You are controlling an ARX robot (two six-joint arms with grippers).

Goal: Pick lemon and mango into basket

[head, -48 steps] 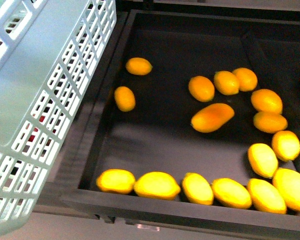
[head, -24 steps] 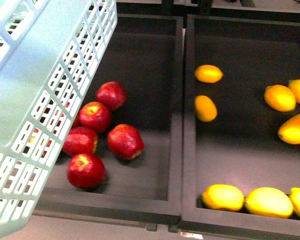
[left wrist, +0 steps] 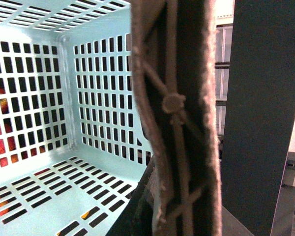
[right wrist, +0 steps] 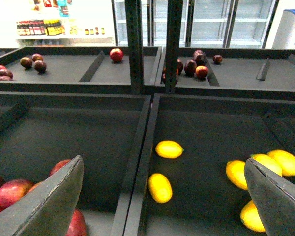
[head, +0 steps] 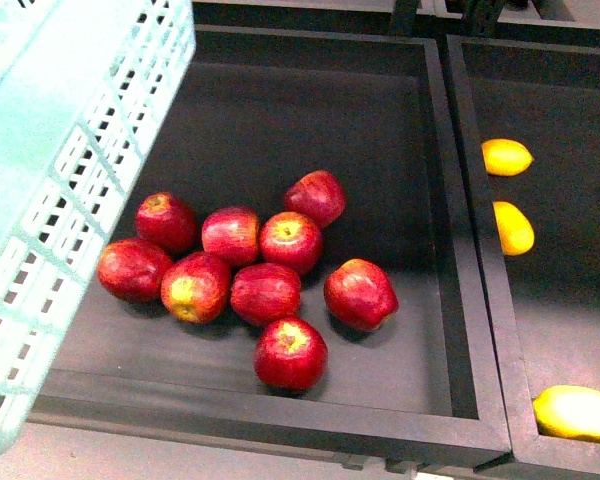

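Observation:
The pale blue slotted basket (head: 60, 180) hangs tilted at the left of the front view. Its brownish-mauve handle (left wrist: 174, 105) fills the left wrist view, and my left gripper (left wrist: 182, 206) is shut on it. The basket's slotted wall (left wrist: 103, 98) lies beyond. Two lemons (head: 506, 157) (head: 513, 228) lie in the black right-hand bin, seen also as lemons (right wrist: 169, 149) (right wrist: 160, 187) in the right wrist view. My right gripper (right wrist: 163, 162) hovers open above them, holding nothing. Further yellow fruits (right wrist: 237, 173) lie near its right finger (right wrist: 278, 196); I cannot tell which is the mango.
Several red apples (head: 265, 265) fill the middle bin. A raised black divider (head: 470, 250) separates it from the yellow-fruit bin, where a larger yellow fruit (head: 577, 413) lies at the front. Shelf uprights (right wrist: 134, 44) and upper bins of dark red fruit (right wrist: 194, 64) stand behind.
The front view has swept left: the yellow-fruit bin slid to the right edge and the red-apple bin now fills the middle. The basket stays at the left.

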